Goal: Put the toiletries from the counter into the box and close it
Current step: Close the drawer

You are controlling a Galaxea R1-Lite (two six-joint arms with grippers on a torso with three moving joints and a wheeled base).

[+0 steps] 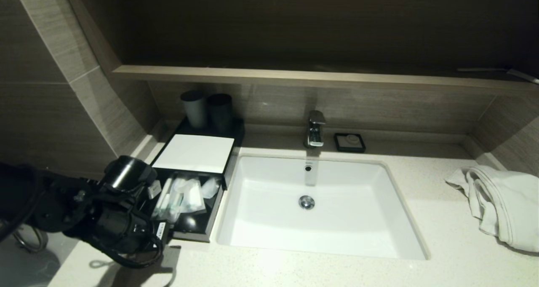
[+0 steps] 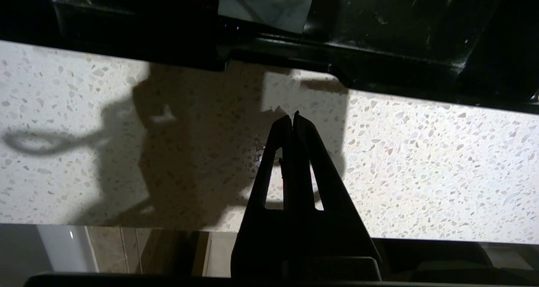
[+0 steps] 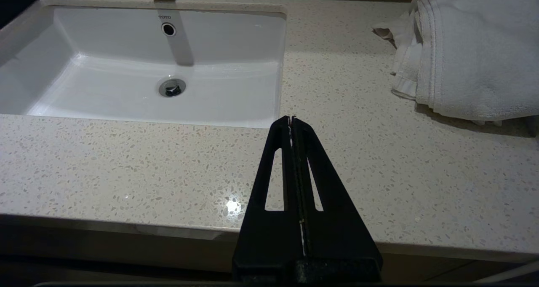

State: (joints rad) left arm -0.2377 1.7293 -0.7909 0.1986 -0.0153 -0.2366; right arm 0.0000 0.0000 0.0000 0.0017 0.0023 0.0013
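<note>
The black box (image 1: 191,235) stands on the counter left of the sink, its front part open and its back part under a white lid (image 1: 193,153). Several white wrapped toiletries (image 1: 181,196) lie inside the open part. My left arm (image 1: 118,219) hangs at the box's front left corner. My left gripper (image 2: 292,116) is shut and empty, over the speckled counter just in front of the box's front wall (image 2: 379,76). My right gripper (image 3: 290,118) is shut and empty over the counter by the sink's near right corner. I see no loose toiletries on the counter.
The white sink (image 1: 236,181) with a chrome faucet (image 1: 315,129) fills the middle. Two dark cups (image 1: 193,108) stand on the box, behind the white lid. A black soap dish (image 1: 349,142) sits by the faucet. A crumpled white towel (image 1: 501,202) lies at the far right.
</note>
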